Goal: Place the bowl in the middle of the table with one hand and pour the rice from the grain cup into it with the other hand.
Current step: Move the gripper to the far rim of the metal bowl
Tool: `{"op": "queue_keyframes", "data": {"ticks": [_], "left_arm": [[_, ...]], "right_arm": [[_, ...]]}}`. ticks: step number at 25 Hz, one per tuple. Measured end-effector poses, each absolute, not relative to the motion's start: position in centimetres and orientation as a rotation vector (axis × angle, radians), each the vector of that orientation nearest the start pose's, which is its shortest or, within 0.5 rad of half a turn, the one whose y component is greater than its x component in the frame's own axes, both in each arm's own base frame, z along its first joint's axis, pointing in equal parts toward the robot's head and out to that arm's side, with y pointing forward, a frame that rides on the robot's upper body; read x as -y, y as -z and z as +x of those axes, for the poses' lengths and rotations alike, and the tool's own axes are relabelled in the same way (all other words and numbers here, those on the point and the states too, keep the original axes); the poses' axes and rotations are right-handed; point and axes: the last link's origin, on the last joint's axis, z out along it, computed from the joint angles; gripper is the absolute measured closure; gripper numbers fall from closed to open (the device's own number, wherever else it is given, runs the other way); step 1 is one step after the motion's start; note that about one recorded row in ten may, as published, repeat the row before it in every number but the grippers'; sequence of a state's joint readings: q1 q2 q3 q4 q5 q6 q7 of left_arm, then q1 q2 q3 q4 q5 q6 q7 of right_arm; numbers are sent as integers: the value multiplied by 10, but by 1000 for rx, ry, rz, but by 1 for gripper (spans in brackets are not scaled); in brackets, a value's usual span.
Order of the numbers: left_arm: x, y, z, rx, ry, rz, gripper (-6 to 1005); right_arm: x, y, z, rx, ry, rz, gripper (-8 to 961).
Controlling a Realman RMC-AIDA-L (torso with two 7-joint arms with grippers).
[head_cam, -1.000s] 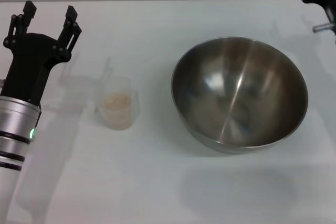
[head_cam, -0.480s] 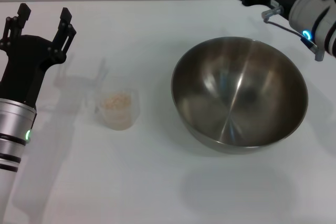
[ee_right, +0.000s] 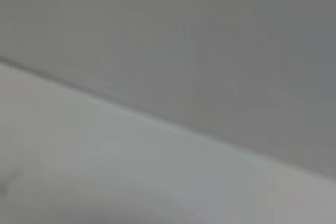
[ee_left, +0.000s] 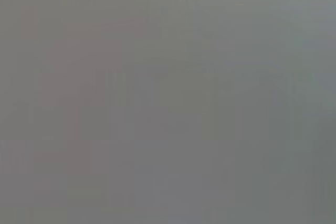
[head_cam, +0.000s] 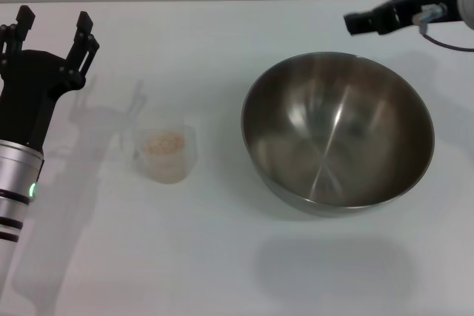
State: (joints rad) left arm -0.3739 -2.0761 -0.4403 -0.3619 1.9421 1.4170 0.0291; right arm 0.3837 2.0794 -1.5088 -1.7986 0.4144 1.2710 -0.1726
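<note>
I see a shiny round steel bowl point(head_cam: 338, 132) and frosted plastic grain cup point(head_cam: 166, 153) of beige rice point(head_cam: 164, 142) on the white surface point(head_cam: 222, 257). My left gripper point(head_cam: 52, 24) has its fingers spread and empty; my right gripper point(head_cam: 355, 23) is empty too, but whether it is open I cannot tell.

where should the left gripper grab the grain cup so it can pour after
Probably by the cup's wall, coming in level from the robot's left. The grain cup stands upright and narrow enough to fit between the open jaws of the left gripper, which is on that side. A side grip keeps the rice in and allows tipping toward the bowl.

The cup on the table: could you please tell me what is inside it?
The cup holds a low heap of pale rice, seen from above. Its frosted wall hides how deep the heap goes.
</note>
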Motion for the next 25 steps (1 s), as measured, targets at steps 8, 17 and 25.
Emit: {"op": "queue_keyframes", "data": {"ticks": [8,17,25], "left_arm": [[-298,31,-282,376,893,-1563,187],[-299,30,-282,371,892,-1563,187],[-301,29,-281,366,894,-1560,187]], "right_arm": [[-368,-54,157,-1064,236,-2203,161],[-373,-42,179,-1135,370,-2237,178],[-378,-28,193,-1165,424,-2258,192]]}}
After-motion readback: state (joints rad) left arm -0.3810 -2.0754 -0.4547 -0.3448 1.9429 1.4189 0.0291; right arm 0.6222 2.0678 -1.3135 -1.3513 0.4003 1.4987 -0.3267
